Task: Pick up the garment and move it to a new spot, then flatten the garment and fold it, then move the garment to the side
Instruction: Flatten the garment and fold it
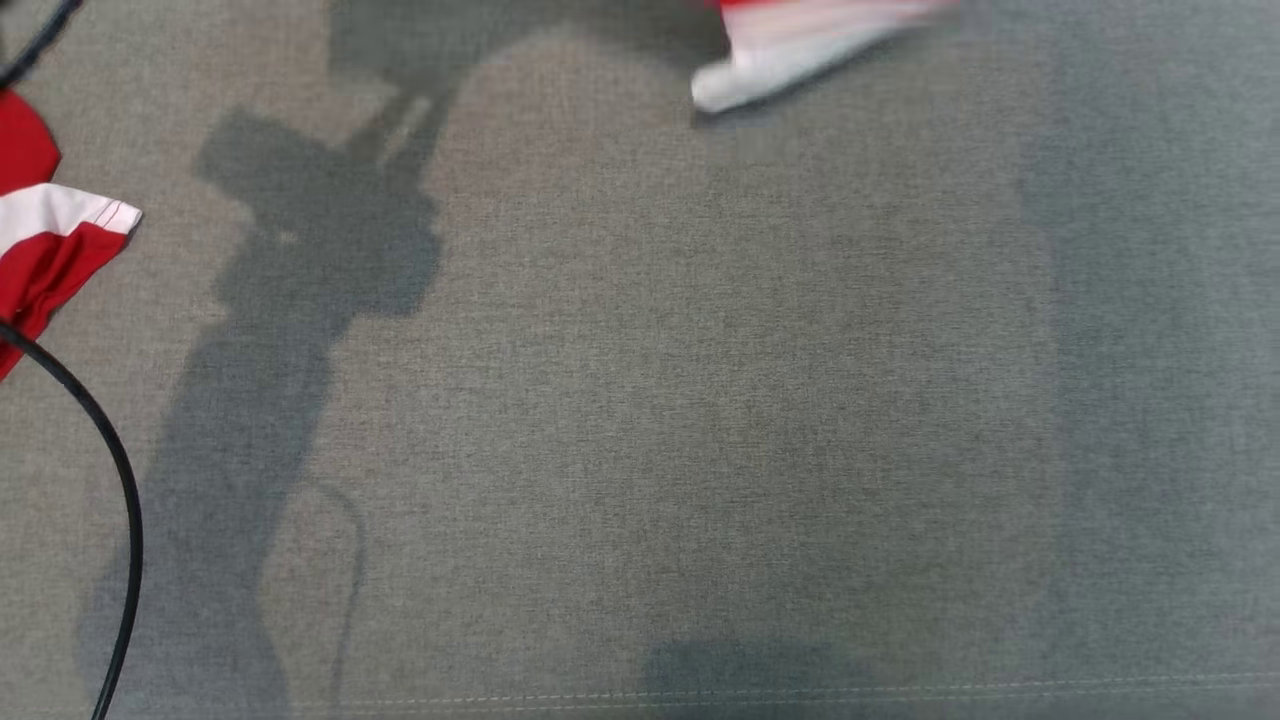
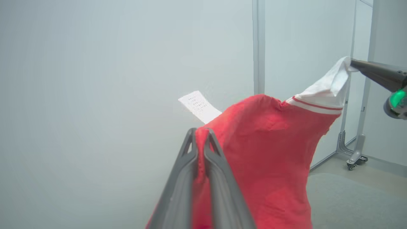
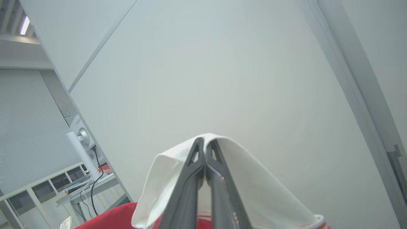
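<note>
The garment (image 2: 270,152) is red with white striped trim and hangs in the air, stretched between both grippers. In the left wrist view my left gripper (image 2: 200,131) is shut on a red edge of it, beside a white care label (image 2: 200,106). At that view's upper right, my right gripper (image 2: 354,63) pinches a white trimmed corner. In the right wrist view the right gripper (image 3: 206,141) is shut on that white fabric (image 3: 254,190), which drapes over its fingers. From the head, part of the garment (image 1: 50,240) shows, blurred, at the top (image 1: 790,50); another red and white garment lies at the left edge.
Below lies a grey cloth-covered table (image 1: 700,400), its stitched front edge along the bottom. A black cable (image 1: 120,480) curves along the left. Pale partition panels on a wheeled foot (image 2: 356,159) stand around, and a desk with equipment (image 3: 82,143) sits beyond.
</note>
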You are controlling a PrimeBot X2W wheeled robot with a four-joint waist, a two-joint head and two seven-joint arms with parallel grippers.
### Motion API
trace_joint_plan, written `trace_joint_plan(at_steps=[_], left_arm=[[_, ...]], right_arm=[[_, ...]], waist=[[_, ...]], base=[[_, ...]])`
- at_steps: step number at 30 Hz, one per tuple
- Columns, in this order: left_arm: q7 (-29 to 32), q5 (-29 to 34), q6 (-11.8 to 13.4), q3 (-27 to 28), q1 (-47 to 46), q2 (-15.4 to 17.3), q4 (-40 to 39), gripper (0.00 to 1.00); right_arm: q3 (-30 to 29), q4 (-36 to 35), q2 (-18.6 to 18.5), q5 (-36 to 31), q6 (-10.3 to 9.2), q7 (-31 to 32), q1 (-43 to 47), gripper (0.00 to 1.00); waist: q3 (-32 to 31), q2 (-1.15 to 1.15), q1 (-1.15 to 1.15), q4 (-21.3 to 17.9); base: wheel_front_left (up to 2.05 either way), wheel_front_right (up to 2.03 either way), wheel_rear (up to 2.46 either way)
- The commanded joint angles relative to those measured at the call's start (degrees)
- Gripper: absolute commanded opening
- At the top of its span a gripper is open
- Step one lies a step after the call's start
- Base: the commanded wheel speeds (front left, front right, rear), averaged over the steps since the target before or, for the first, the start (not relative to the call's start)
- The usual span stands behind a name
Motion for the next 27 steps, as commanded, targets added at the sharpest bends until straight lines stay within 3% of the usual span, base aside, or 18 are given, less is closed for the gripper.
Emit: trace_joint_plan(at_steps=[1, 5, 12, 19, 27], left_arm=[[-2.7, -0.2, -0.4, -0.4, -0.3, 3.2, -0.4, 0.00], [-7.3, -3.5, -0.4, -3.3, 2.3, 5.3, -0.7, 0.00], [-8.5, -7.0, -0.4, -5.8, 14.1, 7.3, 0.9, 0.00], [-8.5, -6.9, -0.4, -7.0, 33.3, 5.1, 1.1, 0.00], [-8.5, -2.7, -0.4, -1.6, 45.4, 1.1, -0.2, 0.00]], right_arm=[[0.6, -1.2, 0.3, 1.2, 0.28, -0.5, 0.9, 0.00], [1.7, -4.5, -2.7, 5.2, 0.28, 1.0, 4.0, 0.00], [3.5, -10.9, -6.8, 13.2, 0.28, 8.7, 18.9, 0.00], [9.3, -14.2, -9.7, 19.6, 0.28, 18.2, 42.4, 0.00], [11.0, -16.0, -11.8, 22.2, 0.28, 19.3, 55.0, 0.00]], waist=[[-0.9, 0.00, 0.00, -1.0], [0.5, 0.00, 0.00, -1.8], [2.4, 0.00, 0.00, -2.1], [-1.1, 0.00, 0.00, -1.4], [-6.8, 0.00, 0.00, 0.4]], base=[[0.00, 0.00, 0.00], [0.00, 0.00, 0.00], [0.00, 0.00, 0.00], [0.00, 0.00, 0.00], [0.00, 0.00, 0.00]])
